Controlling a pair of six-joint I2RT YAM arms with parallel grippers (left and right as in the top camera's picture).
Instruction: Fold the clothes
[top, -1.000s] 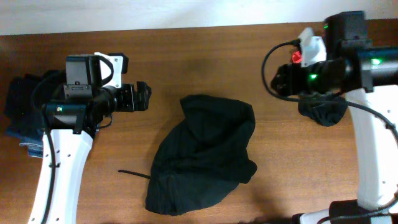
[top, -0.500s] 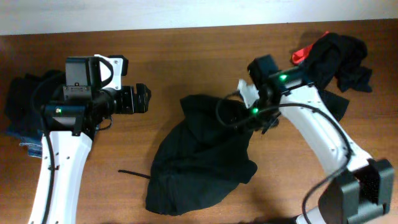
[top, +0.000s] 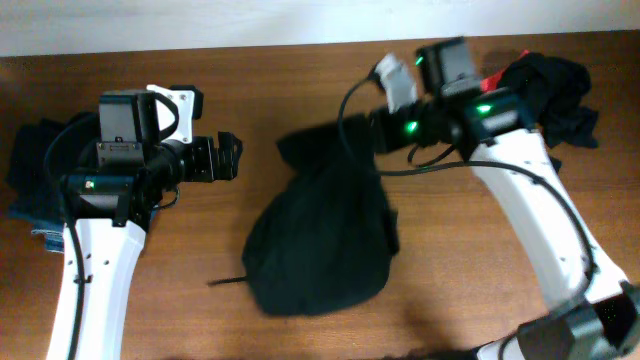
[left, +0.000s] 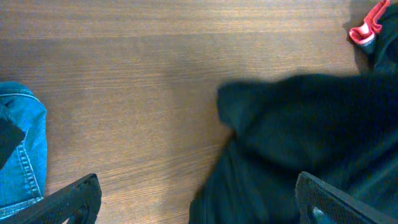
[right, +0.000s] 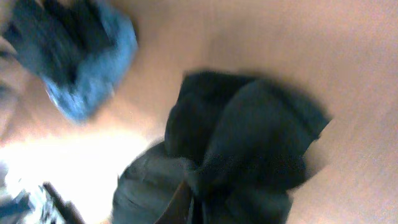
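A large black garment (top: 318, 235) lies mid-table, its top edge pulled up and stretched toward the back. My right gripper (top: 372, 133) is shut on that upper edge. In the blurred right wrist view the cloth (right: 242, 143) hangs bunched from the shut right gripper (right: 194, 208). A thin cord (top: 225, 281) trails from the garment's lower left. My left gripper (top: 228, 158) hovers to the left of the garment, open and holding nothing. In the left wrist view the left gripper (left: 199, 208) has wide-apart fingers (left: 68, 199) flanking the garment's left edge (left: 298, 137).
Blue denim jeans (top: 28, 185) lie in a heap at the far left, also seen as jeans (left: 22, 155) and jeans (right: 81, 62). A pile of black clothes (top: 550, 85) with a red edge (top: 490, 82) sits at the back right.
My right gripper closed on the black garment's upper right part and moved toward the back, lifting and stretching it; the garment's body slid and narrowed. The left arm stayed put.
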